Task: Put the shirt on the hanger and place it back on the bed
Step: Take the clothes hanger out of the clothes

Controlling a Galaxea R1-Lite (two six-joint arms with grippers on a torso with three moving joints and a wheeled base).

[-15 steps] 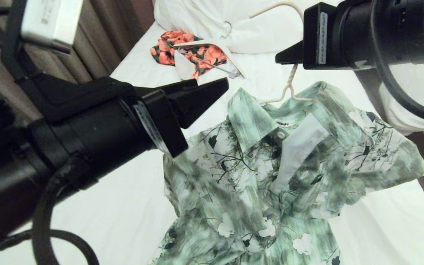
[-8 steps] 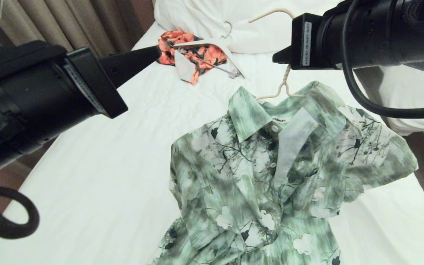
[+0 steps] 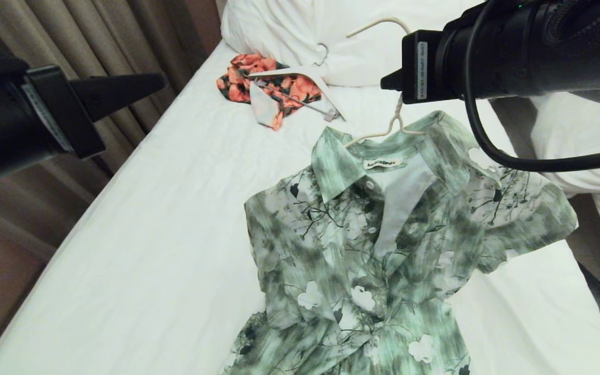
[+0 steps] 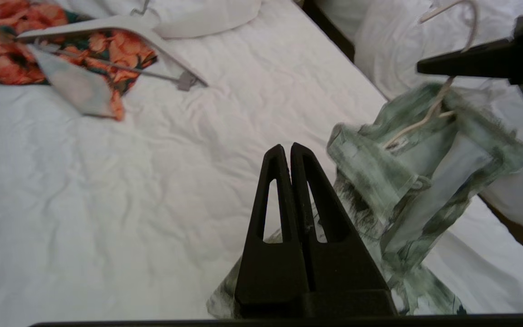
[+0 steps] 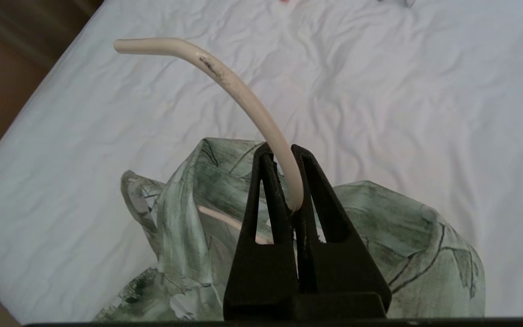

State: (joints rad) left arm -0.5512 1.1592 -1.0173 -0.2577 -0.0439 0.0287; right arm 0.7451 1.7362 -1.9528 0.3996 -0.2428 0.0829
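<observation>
black and empty, the left gripper (image 3: pixel 159 80) is hovering at the far left over the bed (image 3: pixel 138 224) edge, its fingers (image 4: pixel 284 181) pressing together on nothing. an orange floral garment (image 3: pixel 258 78) is lying far up the sheet under a thick white hanger (image 3: pixel 300 73). the shirt (image 3: pixel 383 245) is hanging right of centre on the hanger (image 3: pixel 383 133), its hem trailing on the sheet. the right gripper (image 3: pixel 386 83) is pinching the hanger's hook at upper right.
</observation>
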